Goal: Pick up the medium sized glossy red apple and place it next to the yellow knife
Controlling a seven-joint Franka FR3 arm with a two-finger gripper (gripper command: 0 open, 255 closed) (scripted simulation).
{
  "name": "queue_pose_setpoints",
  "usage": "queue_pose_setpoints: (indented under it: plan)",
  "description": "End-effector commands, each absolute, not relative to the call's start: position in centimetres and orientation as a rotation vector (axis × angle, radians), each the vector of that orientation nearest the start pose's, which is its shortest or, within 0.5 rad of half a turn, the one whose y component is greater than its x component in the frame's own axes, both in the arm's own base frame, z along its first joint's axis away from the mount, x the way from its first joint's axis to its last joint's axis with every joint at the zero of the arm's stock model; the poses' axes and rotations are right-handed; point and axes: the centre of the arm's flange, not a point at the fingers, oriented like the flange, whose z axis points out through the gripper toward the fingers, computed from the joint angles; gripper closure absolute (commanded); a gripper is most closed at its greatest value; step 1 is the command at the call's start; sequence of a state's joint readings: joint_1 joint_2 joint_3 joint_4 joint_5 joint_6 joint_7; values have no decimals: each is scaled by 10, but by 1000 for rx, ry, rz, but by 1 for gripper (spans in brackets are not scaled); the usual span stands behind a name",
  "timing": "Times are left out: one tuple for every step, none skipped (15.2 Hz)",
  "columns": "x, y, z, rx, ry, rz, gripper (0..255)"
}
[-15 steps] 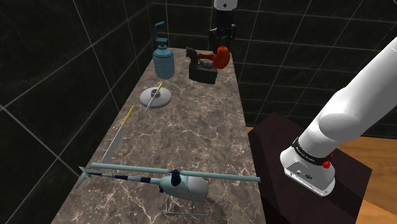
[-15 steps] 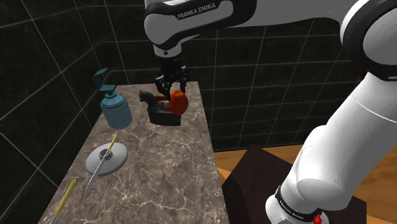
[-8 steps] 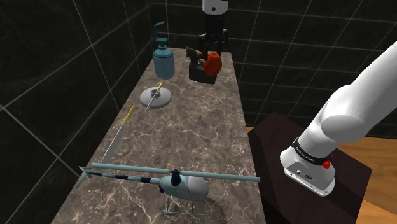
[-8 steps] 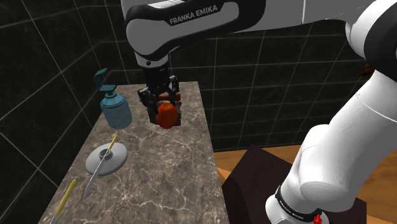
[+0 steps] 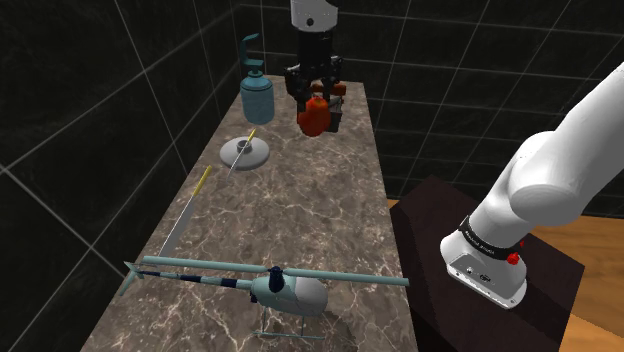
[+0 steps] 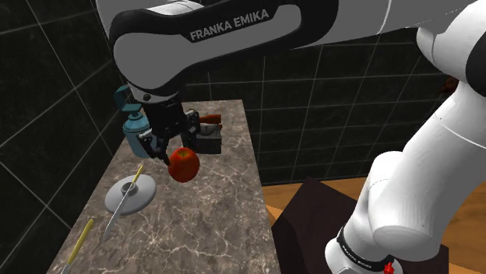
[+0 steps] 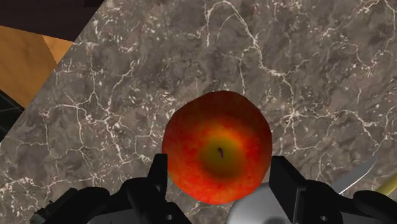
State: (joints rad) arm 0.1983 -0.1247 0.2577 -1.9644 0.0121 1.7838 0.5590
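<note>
Pickup looks done: my black two-finger hand (image 7: 219, 181) is clamped on the glossy red apple (image 5: 313, 115), which hangs above the far end of the grey marble desk (image 5: 330, 200). Left, I judge: carry it to the long yellow-handled knife (image 5: 192, 200), well apart, and set it alongside.

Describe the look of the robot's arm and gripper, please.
The arm is built of rounded white links with dark joints. One link bears the lettering FRANKA EMIKA. Near the base sit a black ring and a small red button. The gripper is all black, with two blocky fingers.
</note>
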Motion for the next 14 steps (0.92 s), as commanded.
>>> queue_pose_setpoints:
  plan:
    - [453,258,518,-3182,176,69,255]
    - [449,271,518,-3182,176,69,255]
    - [445,283,518,-3182,176,69,255]
    - [441,296,518,-3182,176,69,255]
    - [437,308,518,-3182,176,69,255]
    - [433,321,518,-3182,176,69,255]
    - [429,334,518,-3182,176,69,255]
    - [425,346,518,-3182,176,69,255]
    - [421,359,518,-3182,176,69,255]
    - [417,371,519,-3182,176,69,255]
    - [413,384,519,-3182,176,69,255]
    - [409,396,519,-3182,176,69,255]
    - [404,409,519,-3182,176,69,255]
    - [400,421,519,-3182,176,69,255]
